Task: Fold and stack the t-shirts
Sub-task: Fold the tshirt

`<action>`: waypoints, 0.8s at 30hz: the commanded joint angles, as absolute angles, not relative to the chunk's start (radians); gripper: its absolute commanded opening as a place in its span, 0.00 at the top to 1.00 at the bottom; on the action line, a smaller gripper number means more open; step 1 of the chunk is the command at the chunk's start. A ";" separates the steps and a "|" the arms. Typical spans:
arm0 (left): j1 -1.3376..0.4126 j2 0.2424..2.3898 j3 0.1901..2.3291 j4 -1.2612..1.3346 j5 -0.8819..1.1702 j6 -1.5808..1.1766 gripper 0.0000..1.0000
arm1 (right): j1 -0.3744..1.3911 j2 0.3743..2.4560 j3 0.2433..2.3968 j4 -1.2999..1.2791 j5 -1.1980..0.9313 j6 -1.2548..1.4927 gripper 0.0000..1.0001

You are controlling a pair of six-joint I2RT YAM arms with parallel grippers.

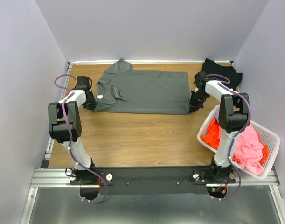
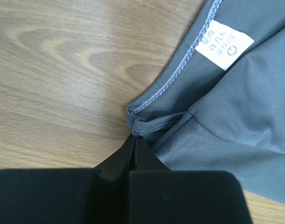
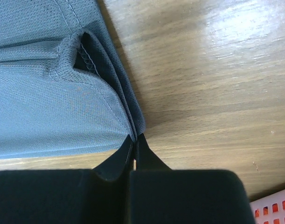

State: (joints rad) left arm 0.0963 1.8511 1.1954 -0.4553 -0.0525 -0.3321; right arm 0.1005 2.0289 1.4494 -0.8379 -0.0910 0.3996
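A: Starting nearest the arm bases, what is sitting there?

B: The white basket (image 1: 272, 136) is sitting at the near right. An orange t-shirt (image 1: 210, 134) and a pink t-shirt (image 1: 252, 145) are bunching up inside it, not yet folded.

A: And the grippers?

B: Further in, both are working at the near edge of the dark grey t-shirt (image 1: 147, 91), which is lying flat across the far half of the table (image 1: 142, 140). The left gripper (image 2: 134, 138) is pinching the near left corner, its fingers closed together on the doubled hem. The right gripper (image 3: 135, 138) is doing the same at the near right corner, clamping several stacked layers of the fold.

A: How is the cloth going to handle?

B: I am judging it light, thin and floppy, a fine mesh knit. It is likely going to sag between the two grippers and may slip out of a shallow pinch. Corners and stitched hems are offering the firmest hold, since the cloth is thicker there.

A: Anything readable?

B: A white label (image 2: 225, 45) is showing inside the grey shirt, beyond the left fingertips. It is carrying dark printed characters and a small round mark, all too blurred for me to read.

A: And farthest away?

B: A black t-shirt (image 1: 220, 71) is lying crumpled at the far right corner, just beyond the right arm.
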 commanded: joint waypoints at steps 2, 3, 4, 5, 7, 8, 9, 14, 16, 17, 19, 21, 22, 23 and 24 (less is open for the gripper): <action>0.121 1.832 1.164 -0.459 -0.095 -0.328 1.00 | 0.087 2.019 1.402 -0.851 -0.026 0.385 0.96; 0.124 1.821 1.163 -0.460 -0.100 -0.325 1.00 | 0.087 2.013 1.399 -0.853 -0.025 0.384 0.96; 0.129 1.816 1.155 -0.466 -0.104 -0.325 1.00 | 0.089 2.008 1.394 -0.854 -0.025 0.385 0.96; 0.130 1.810 1.152 -0.469 -0.110 -0.325 1.00 | 0.089 2.005 1.390 -0.854 -0.018 0.387 0.96; 0.136 1.780 1.137 -0.482 -0.129 -0.327 1.00 | 0.089 1.994 1.378 -0.857 -0.008 0.387 0.96; 0.140 1.772 1.129 -0.483 -0.132 -0.328 1.00 | 0.087 1.991 1.373 -0.862 -0.005 0.390 0.96; 0.141 1.763 1.115 -0.489 -0.132 -0.328 1.00 | 0.087 1.985 1.368 -0.864 -0.005 0.390 0.96; 0.153 1.717 1.069 -0.505 -0.138 -0.341 1.00 | 0.089 1.962 1.345 -0.871 -0.005 0.399 0.96; 0.153 1.701 1.059 -0.518 -0.140 -0.341 0.98 | 0.089 1.954 1.341 -0.876 -0.005 0.397 0.95; 0.153 1.695 1.060 -0.528 -0.140 -0.339 0.93 | 0.087 1.951 1.338 -0.879 -0.005 0.397 0.93; 0.153 1.686 1.066 -0.538 -0.143 -0.337 0.88 | 0.087 1.948 1.339 -0.880 -0.005 0.394 0.86; 0.153 1.672 1.078 -0.549 -0.149 -0.337 0.76 | 0.089 1.936 1.345 -0.890 -0.009 0.387 0.74; 0.153 1.666 1.100 -0.560 -0.150 -0.334 0.68 | 0.089 1.925 1.357 -0.890 -0.014 0.376 0.71; 0.153 1.660 1.114 -0.564 -0.150 -0.333 0.64 | 0.089 1.925 1.365 -0.894 -0.014 0.371 0.68; 0.155 1.646 1.127 -0.569 -0.149 -0.333 0.60 | 0.090 1.915 1.376 -0.897 -0.018 0.365 0.63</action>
State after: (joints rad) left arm 0.1413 1.7054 1.0756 -0.5392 -0.1043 -0.3382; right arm 0.0967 1.9591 1.3602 -0.8616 -0.0570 0.3908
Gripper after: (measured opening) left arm 0.361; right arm 0.304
